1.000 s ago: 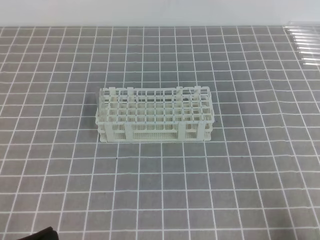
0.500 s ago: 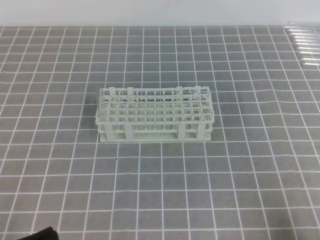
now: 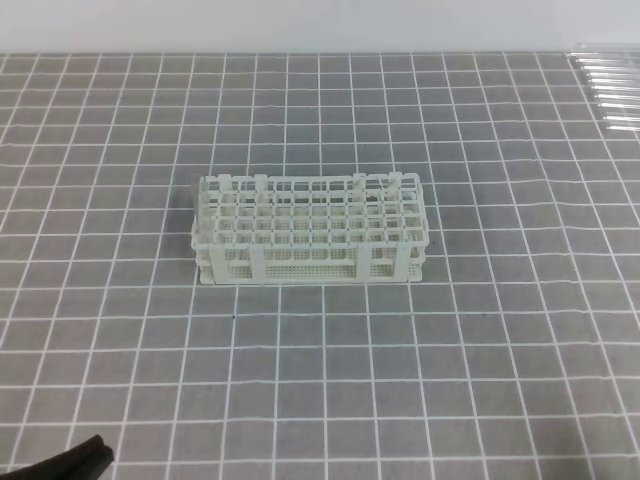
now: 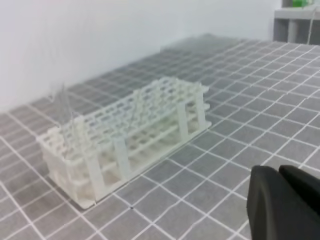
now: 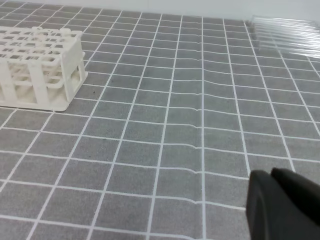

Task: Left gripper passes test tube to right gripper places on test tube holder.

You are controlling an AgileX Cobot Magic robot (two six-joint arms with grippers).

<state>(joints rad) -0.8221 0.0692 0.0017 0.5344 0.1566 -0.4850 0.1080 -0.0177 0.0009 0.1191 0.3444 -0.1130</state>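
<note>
The test tube holder (image 3: 311,234) stands mid-mat (image 3: 500,350), with what seem packed tubes (image 3: 610,85) far behind-right.

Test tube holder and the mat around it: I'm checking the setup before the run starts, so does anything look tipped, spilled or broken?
Nothing stands out. The test tube holder stands upright and square on the grid mat, most of its holes empty. The spare clear tubes lie side by side at the mat's far right corner.

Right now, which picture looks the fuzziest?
The left wrist view is softest: the test tube holder looks smeared, the black jaws blurred. The exterior high view shows the holder's grid sharply. The right wrist view is clear, though the clear tubes look faint.
</note>
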